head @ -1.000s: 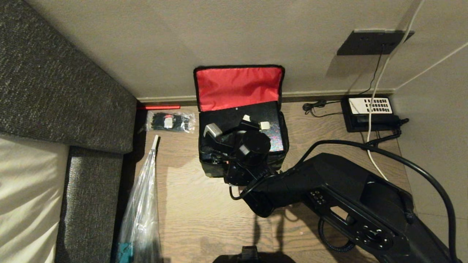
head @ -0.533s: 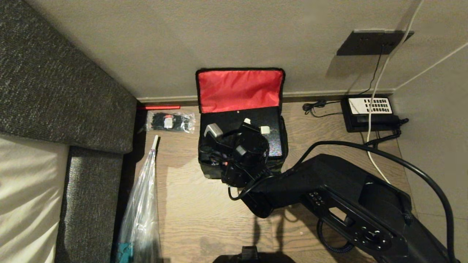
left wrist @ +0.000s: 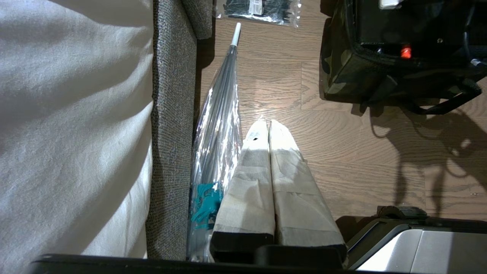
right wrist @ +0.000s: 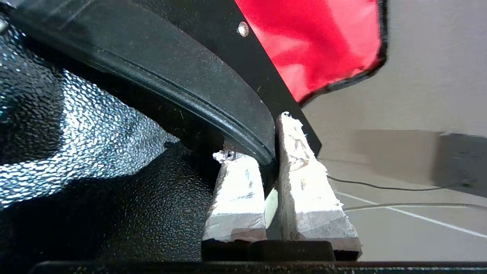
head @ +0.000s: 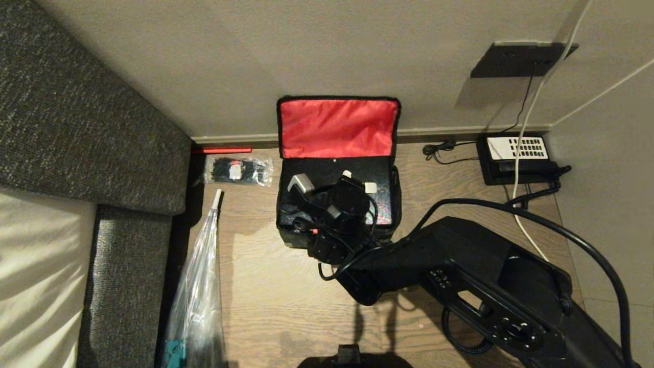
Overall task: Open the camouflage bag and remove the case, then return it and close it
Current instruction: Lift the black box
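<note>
The camouflage bag (head: 287,236) stands open on the wooden floor against the wall, its red-lined lid (head: 337,128) leaning back. The black case (head: 327,171) sits inside it, its pebbled top (right wrist: 95,190) shiny. My right gripper (head: 357,181) is over the case, shut on the case's curved black handle (right wrist: 182,76), one finger on each side (right wrist: 258,137). The bag's camouflage side (left wrist: 338,64) also shows in the left wrist view. My left gripper (left wrist: 268,123) hangs shut and empty above the floor, well short of the bag.
A grey sofa (head: 76,128) bounds the left. A wrapped umbrella (head: 199,286) lies along it, and a clear packet of black ties (head: 237,170) lies left of the bag. A black telephone (head: 516,156) and cables (head: 521,214) sit at the right by the wall.
My right gripper and the case in its grip have sunk lower into the bag. The wrist has turned a little. The left arm has not moved.
</note>
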